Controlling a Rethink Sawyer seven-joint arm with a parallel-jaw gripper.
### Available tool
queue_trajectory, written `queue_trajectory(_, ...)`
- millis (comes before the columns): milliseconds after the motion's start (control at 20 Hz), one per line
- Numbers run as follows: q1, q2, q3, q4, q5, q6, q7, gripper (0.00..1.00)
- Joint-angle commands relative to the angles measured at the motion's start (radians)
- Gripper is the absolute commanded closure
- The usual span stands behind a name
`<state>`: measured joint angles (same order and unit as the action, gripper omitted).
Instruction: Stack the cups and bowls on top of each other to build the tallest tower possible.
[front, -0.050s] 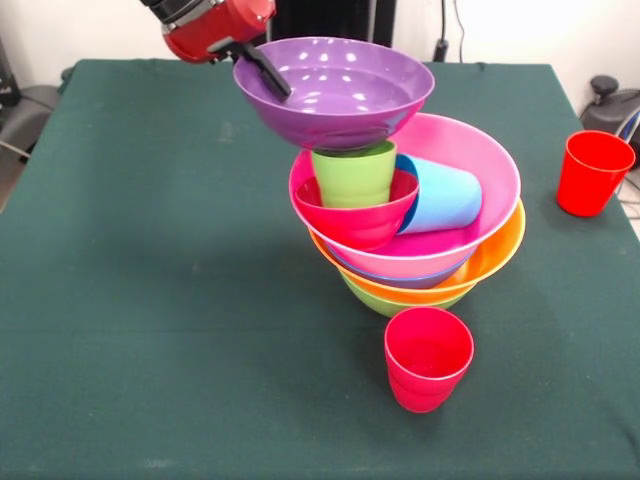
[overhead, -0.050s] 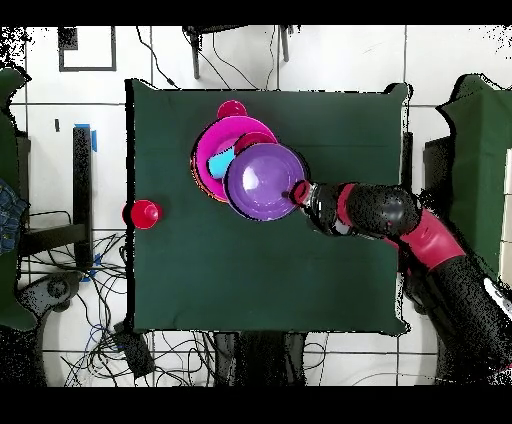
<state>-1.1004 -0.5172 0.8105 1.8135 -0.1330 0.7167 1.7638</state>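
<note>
My gripper (front, -0.050s: 262, 68) (overhead, -0.050s: 297, 192) is shut on the left rim of the purple bowl (front, -0.050s: 335, 90) (overhead, -0.050s: 265, 181), with one black finger inside it. The bowl's base meets the top of the lime green cup (front, -0.050s: 355, 172), which stands in the small red bowl (front, -0.050s: 355, 222). Beside them a sky blue cup (front, -0.050s: 445, 195) (overhead, -0.050s: 220, 158) lies tilted in the pink bowl (front, -0.050s: 470, 150) (overhead, -0.050s: 215, 150). Under the pink bowl, the tower's blue rim (front, -0.050s: 400, 281), orange bowl (front, -0.050s: 495, 250) and lime green bowl (front, -0.050s: 395, 302) are nested. One red cup (front, -0.050s: 428, 358) (overhead, -0.050s: 232, 108) stands in front of the tower. Another red cup (front, -0.050s: 592, 172) (overhead, -0.050s: 144, 213) stands far right.
The dark green table (front, -0.050s: 150, 300) (overhead, -0.050s: 260, 280) carries only these things. Its edges show on all sides in the overhead view, with cables and floor tiles around it.
</note>
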Motion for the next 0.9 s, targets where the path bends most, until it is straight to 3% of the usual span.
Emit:
queue_trajectory(50,0.044,0.009,0.012,-0.083,0.044,-0.118,0.08,1.0)
queue_trajectory(500,0.014,0.02,0.081,-0.072,0.048,-0.234,0.045,1.0)
queue_trajectory(900,-0.003,0.021,0.109,-0.049,0.056,-0.238,0.049,1.0)
